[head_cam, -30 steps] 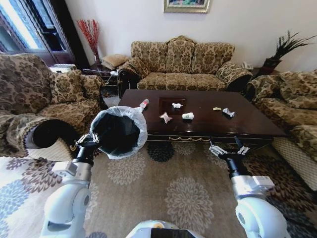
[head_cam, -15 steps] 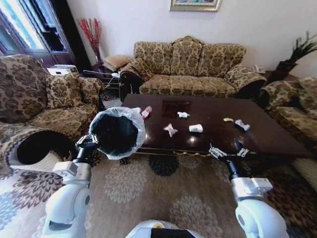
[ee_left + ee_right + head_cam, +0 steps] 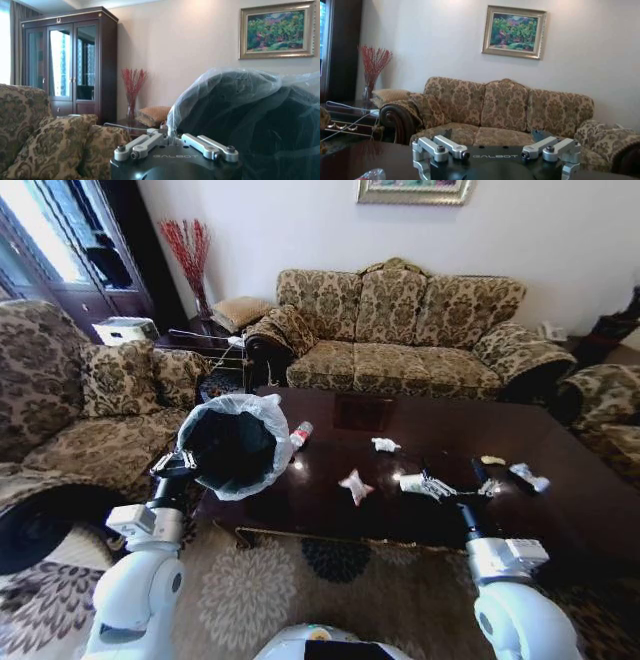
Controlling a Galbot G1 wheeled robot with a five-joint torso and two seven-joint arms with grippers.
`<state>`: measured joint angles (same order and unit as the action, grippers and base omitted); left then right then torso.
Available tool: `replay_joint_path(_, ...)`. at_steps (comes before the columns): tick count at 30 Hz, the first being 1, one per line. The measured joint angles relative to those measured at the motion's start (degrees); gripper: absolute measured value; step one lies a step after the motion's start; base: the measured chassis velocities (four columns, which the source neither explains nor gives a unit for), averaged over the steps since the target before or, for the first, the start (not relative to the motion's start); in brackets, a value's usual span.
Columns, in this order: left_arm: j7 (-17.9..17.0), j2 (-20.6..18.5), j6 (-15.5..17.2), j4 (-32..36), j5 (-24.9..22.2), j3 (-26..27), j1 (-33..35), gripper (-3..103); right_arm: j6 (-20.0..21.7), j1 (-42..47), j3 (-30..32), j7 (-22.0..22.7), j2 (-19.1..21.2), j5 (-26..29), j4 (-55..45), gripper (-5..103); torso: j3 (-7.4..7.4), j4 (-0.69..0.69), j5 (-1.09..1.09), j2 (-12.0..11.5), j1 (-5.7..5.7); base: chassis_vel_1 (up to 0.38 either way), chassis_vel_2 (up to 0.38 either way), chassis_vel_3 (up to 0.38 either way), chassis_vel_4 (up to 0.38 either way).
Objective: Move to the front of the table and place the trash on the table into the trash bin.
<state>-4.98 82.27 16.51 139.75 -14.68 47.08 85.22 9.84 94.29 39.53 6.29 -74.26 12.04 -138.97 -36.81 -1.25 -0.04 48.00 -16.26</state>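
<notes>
The glossy dark table lies close ahead. On it sit a red-labelled bottle, a white tissue, a crumpled wrapper, a paper cup, a yellowish scrap and another wrapper. My left gripper is shut on the bagged rim of the black trash bin, holding it up beside the table's left end. The left wrist view shows the fingers pinching the bag of the bin. My right gripper hangs open over the table's front part, next to the cup.
Patterned sofas ring the table: one behind it, one on the left, an armchair on the right. A side table with a red-twig vase stands in the far left corner. Carpet lies under me.
The whole view has shifted: the camera moved closer to the table and a little left. Both arms keep their pose, and the right gripper now hangs over the table top.
</notes>
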Motion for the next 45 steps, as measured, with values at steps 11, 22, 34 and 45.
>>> replay_joint_path(11, 0.08, -0.01, 0.03, -0.03, 0.00, -0.01, -0.01, 2, 0.05, -0.03, 0.01, 0.02, 0.00, 0.00, 0.01, 100, -0.01, 0.03, 0.05, -0.07, -0.05, -0.151, 0.156, 0.140, -0.141)
replay_joint_path(22, 0.09, 0.00, 0.06, -0.02, 0.01, 0.01, 0.01, 2, 0.08, 0.00, 0.01, 0.03, 0.00, 0.01, 0.00, 100, 0.05, 0.00, 0.03, -0.09, 0.04, 0.022, -0.016, -0.028, 0.022)
replay_joint_path(34, 0.13, -0.01, 0.06, -0.02, 0.01, 0.00, 0.00, 2, 0.08, -0.02, 0.01, 0.03, 0.00, 0.02, 0.00, 100, 0.05, 0.01, 0.03, -0.13, 0.03, 0.000, 0.000, 0.000, 0.000)
replay_joint_path(45, 0.13, 0.00, 0.06, -0.03, 0.01, -0.01, 0.00, 2, 0.08, -0.02, 0.01, 0.03, 0.00, 0.02, 0.00, 100, 0.06, 0.01, 0.03, -0.14, 0.02, 0.000, 0.000, 0.000, 0.000)
